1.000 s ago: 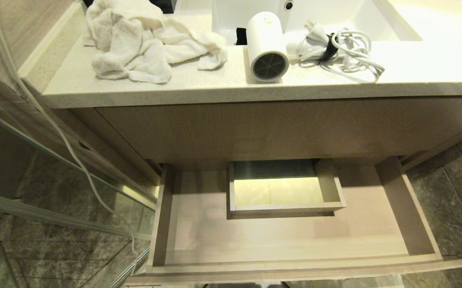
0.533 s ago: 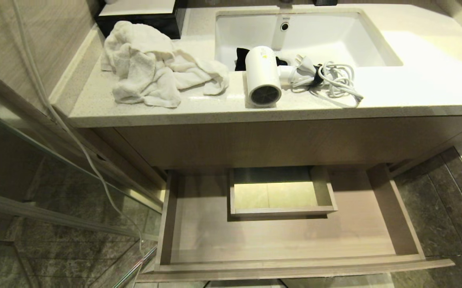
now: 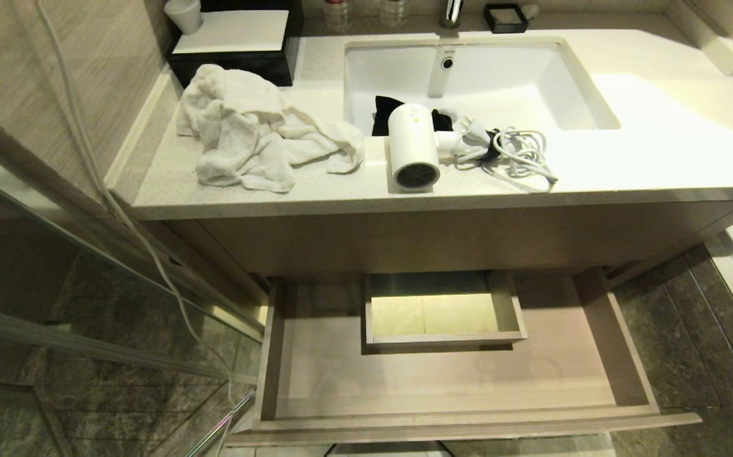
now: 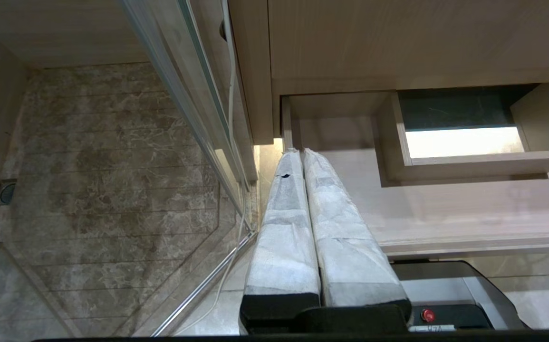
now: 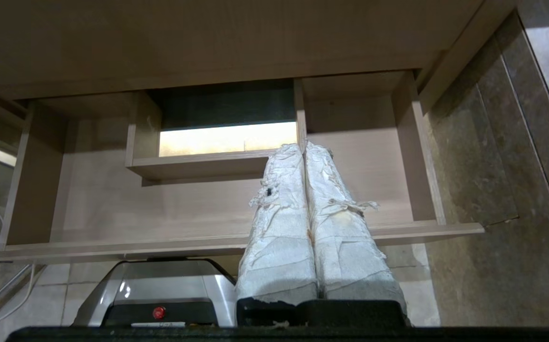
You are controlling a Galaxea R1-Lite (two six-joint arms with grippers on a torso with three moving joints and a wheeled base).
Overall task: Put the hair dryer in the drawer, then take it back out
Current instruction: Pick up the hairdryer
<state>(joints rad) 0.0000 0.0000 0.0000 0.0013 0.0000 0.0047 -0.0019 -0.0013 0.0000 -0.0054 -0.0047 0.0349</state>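
Note:
The white hair dryer (image 3: 412, 147) lies on the countertop (image 3: 626, 171) at the sink's front edge, barrel mouth facing me, its bundled white cord (image 3: 518, 152) to its right. Below, the wood-grain drawer (image 3: 455, 381) stands pulled out and bare, with a boxed cut-out (image 3: 442, 311) in its middle; it also shows as the drawer (image 4: 445, 209) and the drawer (image 5: 112, 209) in the wrist views. My left gripper (image 4: 301, 153) hangs shut and holds nothing near the drawer's left side. My right gripper (image 5: 303, 147) hangs shut and holds nothing before the drawer's right half. Neither arm shows in the head view.
A crumpled white towel (image 3: 252, 133) lies left of the hair dryer, a black cloth (image 3: 385, 113) behind it in the sink (image 3: 518, 82). A black box (image 3: 233, 38) stands at the back left. A glass shower panel (image 4: 193, 118) and cable (image 3: 118, 209) run along the left.
The head view has risen and pulled back: counter, sink and drawer all shifted down and look smaller, and the back of the counter has come into view. Nothing on the counter moved.

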